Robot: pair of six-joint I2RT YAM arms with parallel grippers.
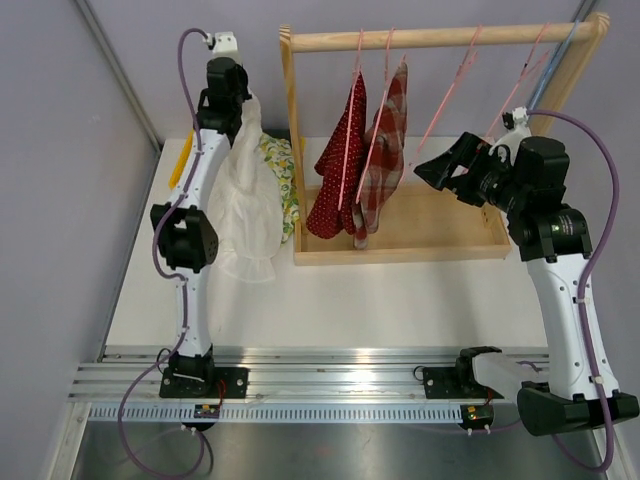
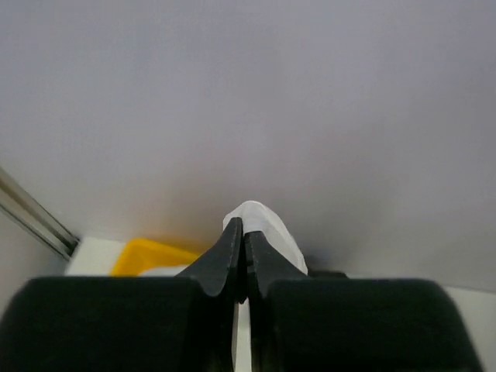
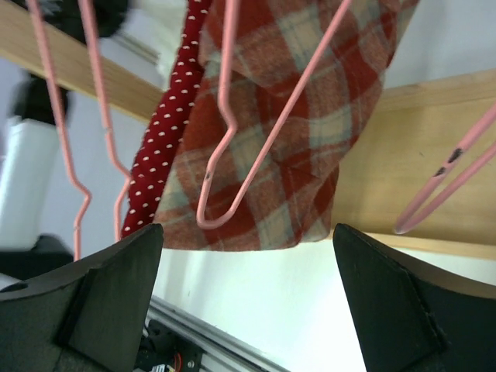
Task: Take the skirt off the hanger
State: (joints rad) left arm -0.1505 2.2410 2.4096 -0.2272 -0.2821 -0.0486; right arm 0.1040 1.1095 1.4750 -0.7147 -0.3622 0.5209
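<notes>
Left gripper (image 2: 244, 256): jaws pinched shut on a fold of the white garment (image 1: 245, 210), raised just left of the wooden rack (image 1: 440, 38). Plaid skirt (image 1: 388, 150) hangs inside the rack on a pink hanger (image 3: 293, 108), long axis straight down from the rail, red dotted cloth (image 1: 338, 160) touching its left side. Right gripper (image 1: 425, 168) spread wide, empty, at the rack's right half, aimed left at the skirt's hem; the nearer arm, likely the one to take it.

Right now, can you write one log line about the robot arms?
left gripper: shut on white cloth | right gripper: open, facing plaid skirt | plaid skirt: hangs on wooden rack
</notes>
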